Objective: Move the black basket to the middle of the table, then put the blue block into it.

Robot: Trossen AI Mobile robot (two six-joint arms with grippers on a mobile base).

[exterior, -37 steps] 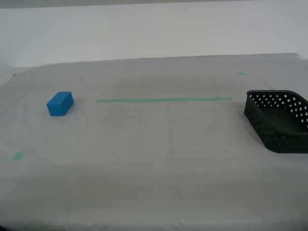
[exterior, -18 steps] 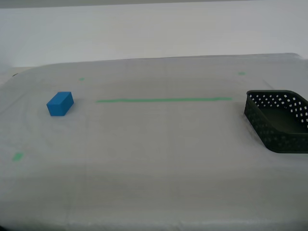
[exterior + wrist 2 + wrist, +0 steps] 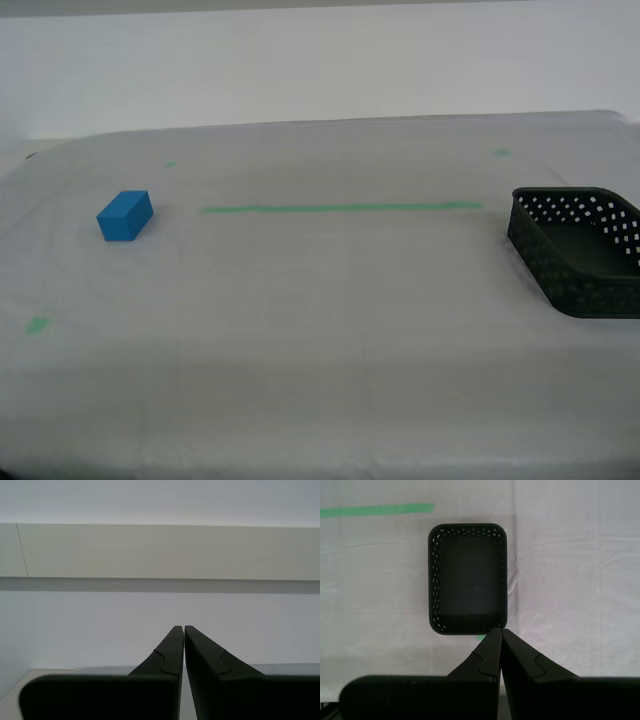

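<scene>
In the exterior view, the small bright-blue rectangular block [image 3: 125, 215] is sitting on the grey-white cloth table [image 3: 330, 330] at that view's left, well apart from the perforated black plastic basket [image 3: 580, 252] at its right edge; nothing is differing from a second ago. Only my first wrist view is showing the basket's empty floor [image 3: 468, 578], my first gripper [image 3: 500, 631] pressed together above it. My second gripper [image 3: 183, 629], likewise together, is facing a pale wall [image 3: 160, 550].

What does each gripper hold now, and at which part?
Nothing. My first gripper is shut, empty, above the black basket; my second gripper is shut, facing the wall.
</scene>
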